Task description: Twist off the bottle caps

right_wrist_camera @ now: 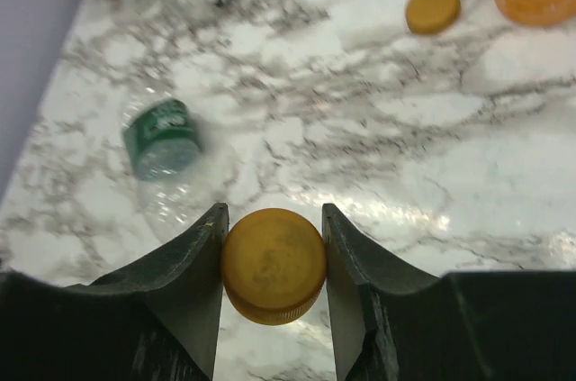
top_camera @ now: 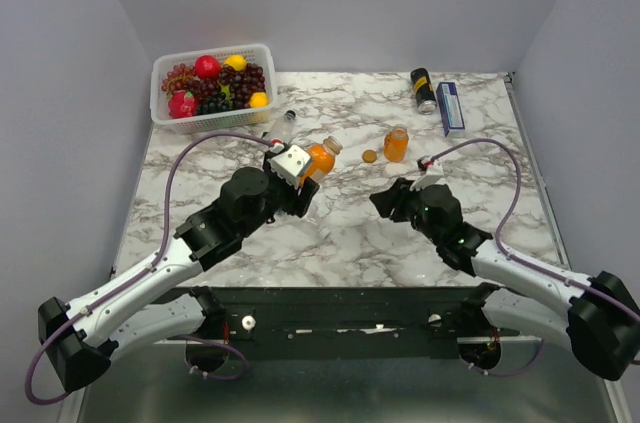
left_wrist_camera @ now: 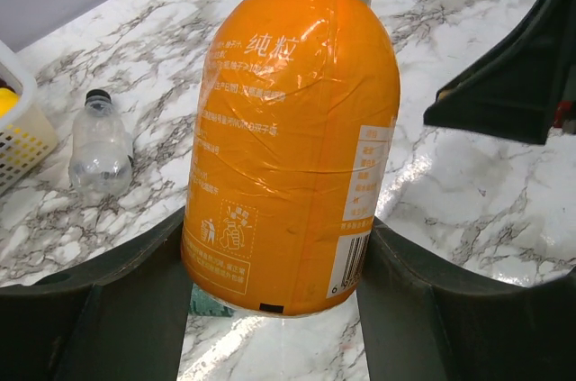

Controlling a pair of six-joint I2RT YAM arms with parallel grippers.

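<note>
Top: left gripper (top_camera: 312,165) is clamped on a tilted juice bottle (top_camera: 320,157). The bottle sits at 10 o'clock from right gripper (top_camera: 388,199).
Left wrist: fingers (left_wrist_camera: 108,309) squeeze the bottle's lower body.
Right wrist: fingers (right_wrist_camera: 184,264) are closed snug on an orange cap (right_wrist_camera: 273,264). A loose cap (right_wrist_camera: 432,8) lies at 1 o'clock.
Risk: the neck looks open, so more tilt spills juice. The edge-pinched cap may slip.

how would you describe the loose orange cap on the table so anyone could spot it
On the marble table, find the upright orange juice bottle right of centre in the top view. The loose orange cap lies flat on the marble just left of it, not touching. The other orange cap is clamped in the right gripper; this one lies free.
</note>
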